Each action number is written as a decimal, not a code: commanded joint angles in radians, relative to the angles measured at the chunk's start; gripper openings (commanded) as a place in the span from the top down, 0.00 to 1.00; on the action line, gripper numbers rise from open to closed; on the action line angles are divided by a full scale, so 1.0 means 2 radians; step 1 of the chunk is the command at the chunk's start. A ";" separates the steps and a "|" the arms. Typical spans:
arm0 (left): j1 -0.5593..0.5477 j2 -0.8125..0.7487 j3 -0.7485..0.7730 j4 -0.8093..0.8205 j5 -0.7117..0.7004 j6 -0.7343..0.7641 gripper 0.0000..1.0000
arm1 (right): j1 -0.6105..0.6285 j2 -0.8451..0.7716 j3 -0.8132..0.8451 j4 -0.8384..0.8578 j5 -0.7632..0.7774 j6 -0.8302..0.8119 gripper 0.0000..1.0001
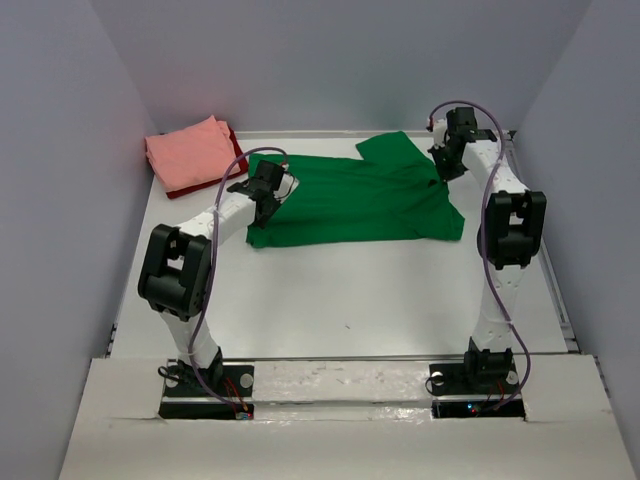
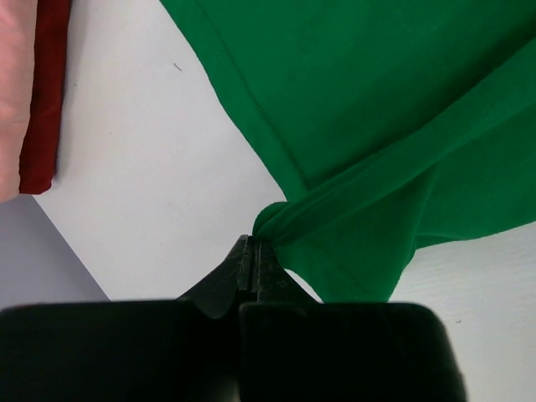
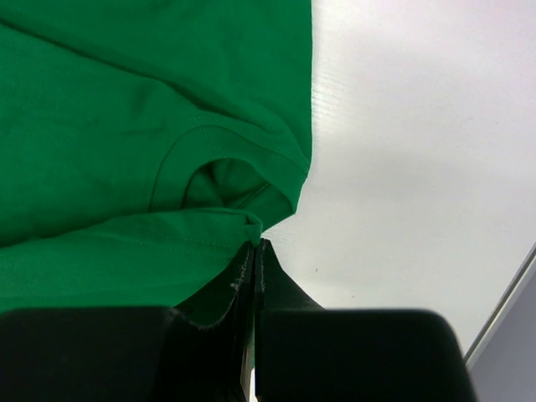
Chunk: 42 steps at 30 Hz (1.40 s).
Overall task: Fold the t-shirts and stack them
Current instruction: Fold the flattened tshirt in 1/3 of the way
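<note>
2 sets of jaws pinch the green t-shirt (image 1: 350,200), lying lengthwise left-right.

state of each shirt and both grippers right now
green t-shirt, spread out, partly folded, pinched at both ends
salmon pink t-shirt, folded, top of the stack
dark red t-shirt, folded, bottom of the stack
left gripper, shut on the green t-shirt
right gripper, shut on the green t-shirt

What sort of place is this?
Likely a robot test bench: a white left arm and white right arm bolted to a white table, plain grey walls around it, a bright green cloth t-shirt spread out.
</note>
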 commanded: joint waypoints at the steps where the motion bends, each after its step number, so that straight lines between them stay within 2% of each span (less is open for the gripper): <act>1: 0.002 0.005 0.027 0.009 -0.015 0.005 1.00 | 0.000 0.007 0.026 0.014 0.002 -0.005 1.00; 13: 0.003 0.024 0.030 0.020 -0.032 0.009 1.00 | 0.000 0.023 0.033 0.015 -0.004 -0.005 1.00; 14: 0.003 0.025 0.030 0.021 -0.035 0.009 0.85 | 0.000 0.025 0.034 0.014 -0.002 -0.006 1.00; 15: 0.003 0.026 0.029 0.023 -0.037 0.010 0.74 | 0.000 0.026 0.034 0.013 -0.002 -0.005 1.00; 16: 0.003 0.027 0.029 0.027 -0.041 0.010 0.64 | 0.000 0.027 0.035 0.013 -0.003 -0.005 0.83; 17: 0.003 0.027 0.027 0.029 -0.043 0.011 0.54 | 0.000 0.028 0.036 0.013 -0.002 -0.005 0.73; 18: 0.003 0.027 0.026 0.030 -0.046 0.012 0.32 | 0.000 0.030 0.037 0.013 -0.002 -0.004 0.66; 19: 0.003 0.028 0.026 0.032 -0.051 0.011 0.20 | 0.000 0.031 0.038 0.013 -0.001 -0.004 0.57; 20: 0.003 0.030 0.027 0.035 -0.055 0.013 0.05 | 0.000 0.033 0.039 0.013 -0.001 -0.004 0.34; 21: 0.003 0.032 0.028 0.036 -0.057 0.013 0.01 | 0.000 0.033 0.042 0.013 -0.001 -0.004 0.27; 23: 0.003 0.033 0.032 0.041 -0.066 0.012 0.01 | 0.000 0.036 0.046 0.012 0.001 -0.004 0.04; 24: 0.003 0.033 0.034 0.041 -0.068 0.012 0.01 | 0.000 0.036 0.049 0.011 0.001 -0.004 0.00; 31: 0.003 0.010 0.052 0.036 -0.104 0.019 0.01 | 0.000 0.024 0.070 -0.001 -0.008 -0.001 0.00; 36: 0.003 -0.032 0.075 0.020 -0.122 0.019 0.01 | 0.000 -0.020 0.072 -0.009 -0.053 0.001 0.00; 42: 0.002 -0.055 0.105 -0.028 -0.047 -0.004 0.01 | 0.000 -0.063 0.059 -0.044 -0.130 -0.013 0.00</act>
